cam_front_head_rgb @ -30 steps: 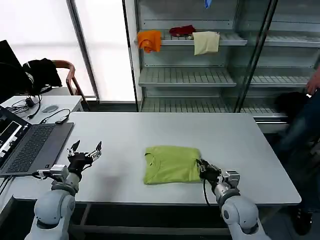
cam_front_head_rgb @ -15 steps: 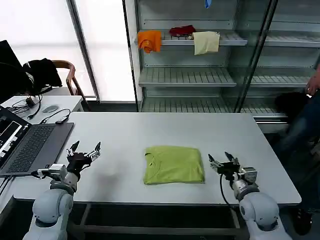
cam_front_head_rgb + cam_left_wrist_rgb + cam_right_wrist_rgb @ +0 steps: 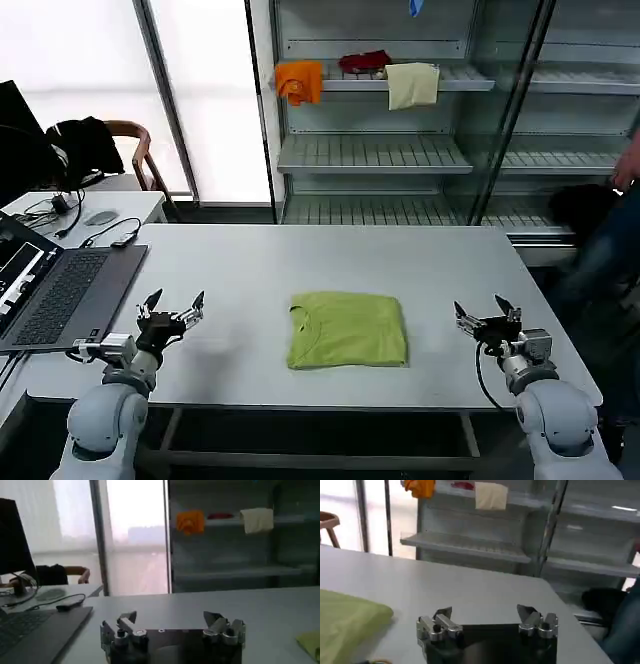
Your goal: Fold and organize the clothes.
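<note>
Head view, wide grey rectangular table (image 3: 300, 260), folded lime-green cotton T-shirt (image 3: 347, 329) lying flat near its front edge, between the two arms, left pincer (image 3: 172, 309) released over the table well apart from the shirt, right pincer (image 3: 486, 313) likewise spread, empty.

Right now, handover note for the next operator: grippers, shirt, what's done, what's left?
Left gripper: jaws open, empty, over the table beside the laptop.
Right gripper: jaws open, empty, pulled back from the shirt's right edge since a second ago.
Lime-green T-shirt: folded into a compact rectangle, flat at the table's front centre, touched by neither gripper.
Done: folding looks complete.
Left: possibly tidying or placing it; otherwise nothing obvious.
</note>
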Controlling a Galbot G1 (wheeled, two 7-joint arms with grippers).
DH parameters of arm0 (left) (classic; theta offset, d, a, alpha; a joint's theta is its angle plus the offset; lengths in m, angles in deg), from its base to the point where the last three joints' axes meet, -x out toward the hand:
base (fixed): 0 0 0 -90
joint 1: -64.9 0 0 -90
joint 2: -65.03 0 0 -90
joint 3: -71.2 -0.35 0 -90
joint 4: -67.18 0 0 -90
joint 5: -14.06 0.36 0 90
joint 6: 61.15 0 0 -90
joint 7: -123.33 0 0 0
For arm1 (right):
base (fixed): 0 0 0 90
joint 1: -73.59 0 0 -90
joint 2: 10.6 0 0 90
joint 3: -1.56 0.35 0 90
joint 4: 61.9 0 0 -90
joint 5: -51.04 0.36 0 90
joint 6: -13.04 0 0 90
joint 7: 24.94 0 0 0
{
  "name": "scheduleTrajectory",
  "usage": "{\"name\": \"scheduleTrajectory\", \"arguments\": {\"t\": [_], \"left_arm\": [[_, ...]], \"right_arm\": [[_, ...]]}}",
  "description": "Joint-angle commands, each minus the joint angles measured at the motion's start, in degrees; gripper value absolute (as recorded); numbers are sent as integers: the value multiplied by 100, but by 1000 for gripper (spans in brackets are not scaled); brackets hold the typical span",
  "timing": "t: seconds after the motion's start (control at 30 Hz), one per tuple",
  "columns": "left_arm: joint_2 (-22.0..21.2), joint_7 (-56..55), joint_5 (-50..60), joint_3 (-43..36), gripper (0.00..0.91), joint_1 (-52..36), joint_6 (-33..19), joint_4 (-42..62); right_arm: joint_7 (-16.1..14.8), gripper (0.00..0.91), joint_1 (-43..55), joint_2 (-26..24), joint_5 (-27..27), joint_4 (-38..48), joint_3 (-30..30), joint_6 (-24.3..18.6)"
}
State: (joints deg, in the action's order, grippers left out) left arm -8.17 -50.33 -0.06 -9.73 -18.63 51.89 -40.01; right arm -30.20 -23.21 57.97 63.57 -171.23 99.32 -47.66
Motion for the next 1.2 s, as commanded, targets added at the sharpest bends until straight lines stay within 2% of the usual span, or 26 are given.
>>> {"name": "scheduleTrajectory", "arguments": {"t": [0.03, 0.23, 0.8, 1.2], "left_arm": [[27, 103, -127, 31, 907, 92, 13, -92], [38, 126, -329, 72, 907, 158, 36, -171], [66, 116, -395, 53, 907, 224, 26, -191], [64, 105, -391, -23, 907, 181, 25, -159]], "right_arm": [[-19, 907, -55, -133, -256, -34, 170, 0], [-1, 907, -56, -134, -323, -123, 158, -7], [-216, 907, -109, -168, -276, -165, 214, -326], [-168, 907, -79, -149, -267, -133, 182, -305]]}}
